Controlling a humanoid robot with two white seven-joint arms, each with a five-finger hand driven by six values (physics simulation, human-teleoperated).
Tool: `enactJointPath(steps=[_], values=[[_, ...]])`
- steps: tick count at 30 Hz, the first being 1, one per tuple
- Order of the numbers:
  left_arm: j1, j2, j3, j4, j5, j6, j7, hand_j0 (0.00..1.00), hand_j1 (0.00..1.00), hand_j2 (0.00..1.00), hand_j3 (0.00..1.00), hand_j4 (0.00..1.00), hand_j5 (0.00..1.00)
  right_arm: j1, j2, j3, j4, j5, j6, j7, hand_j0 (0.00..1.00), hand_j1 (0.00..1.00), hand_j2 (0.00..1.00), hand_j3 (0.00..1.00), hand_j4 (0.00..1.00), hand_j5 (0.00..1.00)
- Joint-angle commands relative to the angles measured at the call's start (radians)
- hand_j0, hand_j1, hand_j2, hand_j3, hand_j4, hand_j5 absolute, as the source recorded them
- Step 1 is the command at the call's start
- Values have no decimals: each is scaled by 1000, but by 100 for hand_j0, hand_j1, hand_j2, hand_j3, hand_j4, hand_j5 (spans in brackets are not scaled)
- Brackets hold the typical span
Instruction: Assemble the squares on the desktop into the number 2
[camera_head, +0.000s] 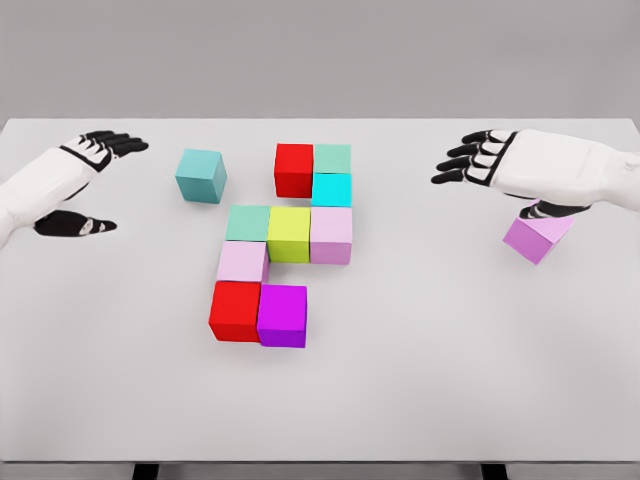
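Hovering right hand (478, 160) over tilted matte violet cube (535, 238); fingers spread.

White tabletop (420, 380) carries eleven cubes. Centre cluster of nine, touching: red (294, 168), pale green (333, 158), cyan (332, 189) on top; green (248, 222), yellow (289, 233), pink (331, 234) mid; pale pink (243, 262); red (236, 309), purple (282, 315) at 6 o'clock. Teal cube (201, 175) apart at 10 o'clock. Tilted violet cube (537, 236) at 3 o'clock.

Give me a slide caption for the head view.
Nine cubes form a partial 2; teal cube and tilted violet cube lie apart.
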Motion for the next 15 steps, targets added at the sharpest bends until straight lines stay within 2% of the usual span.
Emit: enactJointPath(steps=[1, 3, 5, 6, 8, 9, 10, 11, 12, 14, 15], values=[[3, -6, 27, 11, -3, 0, -1, 100, 100, 100, 100, 100, 100, 0, -3, 0, -7, -5, 3, 0, 100, 100, 100, 100, 100, 100], [12, -6, 40, 13, -3, 0, -1, 100, 100, 100, 100, 100, 100, 8, -9, -29, -6, -6, 3, 0, 100, 100, 100, 100, 100, 100], [11, -4, 40, 10, -5, 0, -1, 100, 100, 100, 100, 100, 100, 24, -39, -106, 8, -29, 3, 0, 100, 100, 100, 100, 100, 100], [12, -6, 40, 11, -5, 0, -1, 100, 100, 100, 100, 100, 100, 41, -93, -144, 66, -29, 3, 0, 100, 100, 100, 100, 100, 100], [14, -9, 37, 31, 8, 0, -1, 100, 100, 100, 100, 100, 100, 26, -105, -149, 236, 4, 3, 0, 100, 100, 100, 100, 100, 100], [11, -10, 34, 33, 11, 0, -1, 100, 100, 100, 100, 100, 100, 23, -105, -151, 275, 35, 3, 0, 100, 100, 100, 100, 100, 100], [8, -9, 24, 48, 43, 0, -1, 100, 100, 100, 100, 100, 100, -11, -105, -151, 312, 130, 3, 0, 100, 100, 100, 100, 100, 100], [-1, -3, -5, 79, 101, 0, -16, 100, 100, 100, 100, 100, 100, -14, -101, -135, 312, 164, 3, 0, 100, 100, 100, 100, 100, 100], [-27, 5, -35, 86, 138, 0, -73, 100, 100, 100, 100, 100, 100, -14, -98, -105, 307, 167, 3, 0, 100, 100, 100, 100, 100, 100], [-119, 11, -81, 123, 225, 0, -286, 100, 100, 100, 100, 100, 100, -15, -89, -25, 304, 170, 3, 0, 100, 100, 100, 100, 100, 100], [-178, 8, -112, 154, 267, 0, -325, 100, 100, 100, 100, 100, 100, -17, -87, 1, 301, 176, 3, 0, 100, 100, 100, 100, 100, 100]])
